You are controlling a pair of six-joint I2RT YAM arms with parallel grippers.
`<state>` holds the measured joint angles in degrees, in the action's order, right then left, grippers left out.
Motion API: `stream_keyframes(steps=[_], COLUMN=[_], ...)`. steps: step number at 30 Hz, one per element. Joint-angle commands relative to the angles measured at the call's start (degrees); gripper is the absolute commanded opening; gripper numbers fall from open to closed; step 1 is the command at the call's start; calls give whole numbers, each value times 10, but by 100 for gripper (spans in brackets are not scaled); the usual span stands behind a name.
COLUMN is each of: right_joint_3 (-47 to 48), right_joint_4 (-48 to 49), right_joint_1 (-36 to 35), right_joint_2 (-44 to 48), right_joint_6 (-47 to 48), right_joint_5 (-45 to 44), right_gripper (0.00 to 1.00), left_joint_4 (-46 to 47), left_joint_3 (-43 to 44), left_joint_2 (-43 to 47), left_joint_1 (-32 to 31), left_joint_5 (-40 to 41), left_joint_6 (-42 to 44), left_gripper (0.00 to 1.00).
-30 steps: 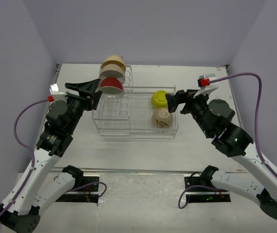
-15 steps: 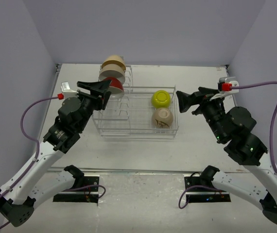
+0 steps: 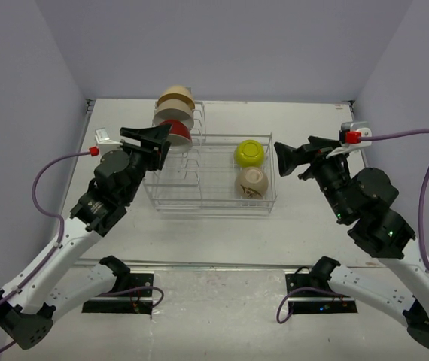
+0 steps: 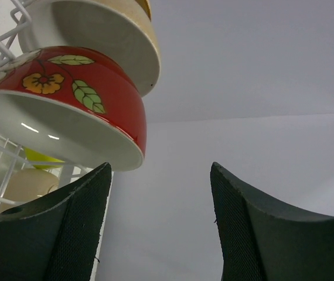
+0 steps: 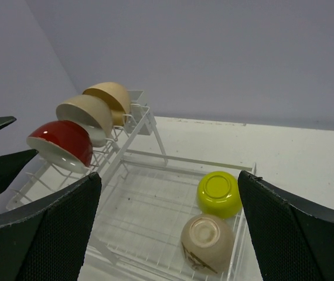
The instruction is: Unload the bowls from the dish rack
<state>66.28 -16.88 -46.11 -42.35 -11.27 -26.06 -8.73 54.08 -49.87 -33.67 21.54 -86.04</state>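
The white wire dish rack stands mid-table. A red flowered bowl, a grey-beige bowl and a tan bowl stand on edge in its plate slots. A yellow-green bowl and a beige bowl lie upside down in its basket. My left gripper is open and empty, its tips just left of the red bowl. My right gripper is open and empty, just right of the rack, looking down on the yellow-green bowl and beige bowl.
Pale walls close in the table on the left, back and right. Bare table surface lies in front of the rack and more lies behind it on the right. A purple cable loops off the right arm.
Over the second, the left gripper moved right toward the red bowl and the right gripper drew back right, away from the basket. Both barely moved in the last half second.
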Motion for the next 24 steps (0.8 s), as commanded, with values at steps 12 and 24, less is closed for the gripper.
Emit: stream_keyframes(steps=[12,24], right_joint_3=[-21,-30], right_joint_4=[16,17], right_joint_1=[1,1], right_joint_2=[17,29], right_joint_6=[18,19], right_joint_5=[-20,-16], right_gripper=[99,99], left_joint_4=[50,44], left_joint_3=[-27,-23], left_joint_2=[-37,-31], left_joint_1=[-41,-52], left_joint_5=[78,129], left_joint_6=[-19,-11], left_gripper=[68,62])
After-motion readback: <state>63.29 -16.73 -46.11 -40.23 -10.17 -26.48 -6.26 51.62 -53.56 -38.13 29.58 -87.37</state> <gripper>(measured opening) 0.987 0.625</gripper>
